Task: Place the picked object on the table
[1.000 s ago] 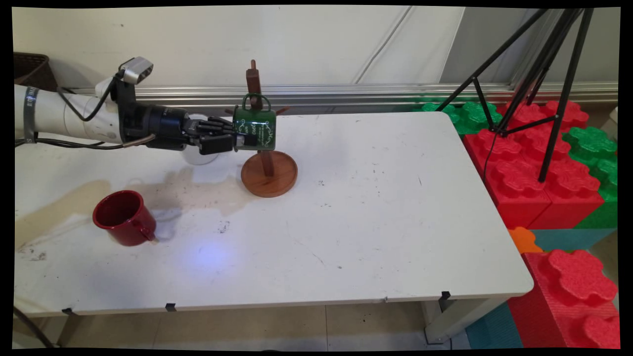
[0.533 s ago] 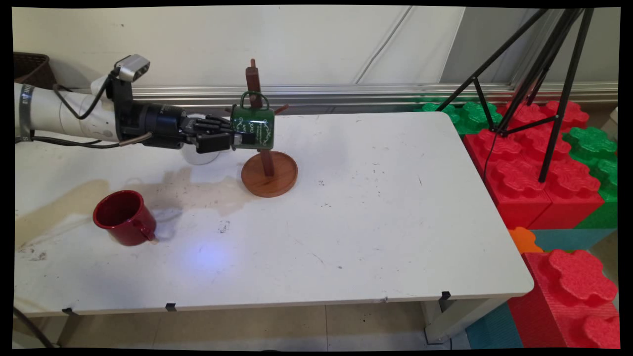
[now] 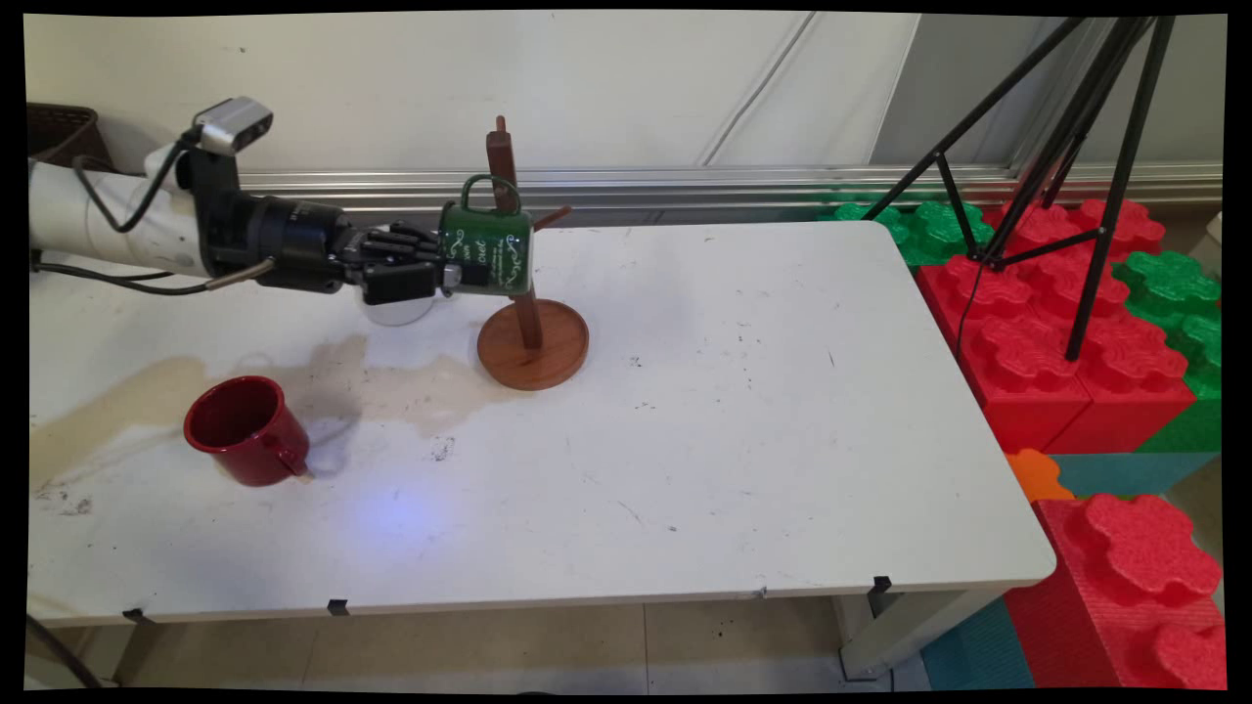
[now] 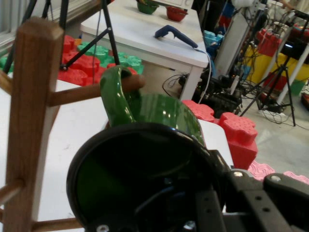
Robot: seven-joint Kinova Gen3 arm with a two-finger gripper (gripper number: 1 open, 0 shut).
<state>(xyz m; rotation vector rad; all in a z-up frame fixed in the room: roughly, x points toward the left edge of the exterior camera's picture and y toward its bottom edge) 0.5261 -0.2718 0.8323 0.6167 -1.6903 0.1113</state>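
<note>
The claw (image 3: 452,277) is clenched on the green mug (image 3: 486,249), gripping it at the rim with the mug lying sideways, mouth toward the arm and handle (image 3: 486,188) uppermost. The mug hangs in the air just beside the post of the wooden mug tree (image 3: 528,284), well above the worktop (image 3: 743,411). In the hand view the handle (image 4: 115,99) loops round the end of one peg (image 4: 87,92), so mug and tree are hooked together or very nearly so; whether the peg bears any weight cannot be told.

The risks, as a judgement:
- With the handle on the peg, any sideways pull from the claw would drag on the tree. Its round base (image 3: 533,344) is small for the height of the post, so it could tip or slide across the worktop.
- The grip is on a thin glossy rim, off the mug's centre. A snag on the peg could twist the mug between the fingers and let it slip; it would fall on the base or the worktop.
- If the claw let go with the handle only on the peg's tip, the mug might slide off, since the peg's slope is slight.
- A white cup (image 3: 396,311) stands on the worktop under the claw, partly hidden by it; a low sweep of the arm could knock it.
- The red mug (image 3: 246,430) stands well apart, near the front left, and looks out of harm's way
</note>
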